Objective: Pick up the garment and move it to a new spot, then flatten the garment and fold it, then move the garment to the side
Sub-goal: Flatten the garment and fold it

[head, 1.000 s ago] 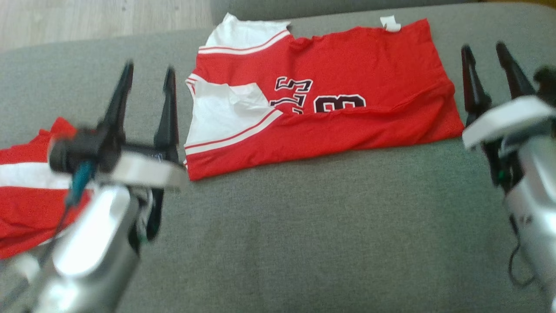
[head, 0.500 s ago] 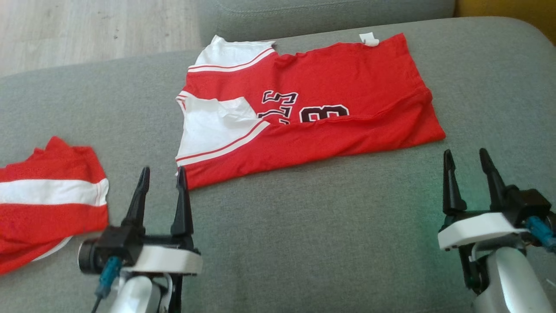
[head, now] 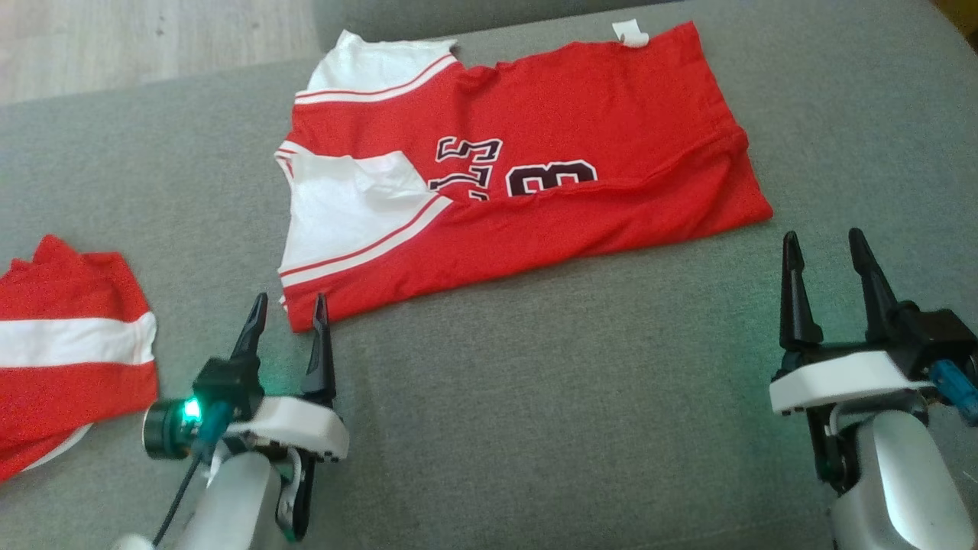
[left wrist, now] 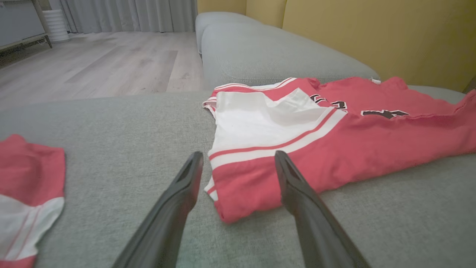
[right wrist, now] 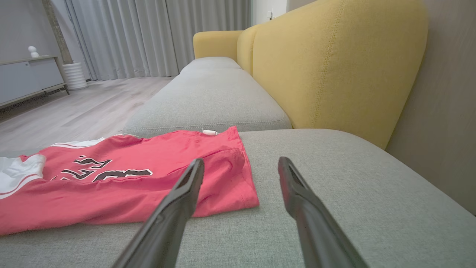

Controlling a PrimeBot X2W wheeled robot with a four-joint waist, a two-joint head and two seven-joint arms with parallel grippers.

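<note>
The red and white shirt lies partly folded on the grey sofa seat, toward 12 o'clock in the head view. The left tool, fingers spread and holding nothing, sits just beside the shirt's 7 o'clock corner, tips pointing to 12. The right tool, likewise spread and empty, stands near the shirt's 4 o'clock corner, apart from it. Another red and white cloth lies at 9 o'clock of the left tool.
</note>
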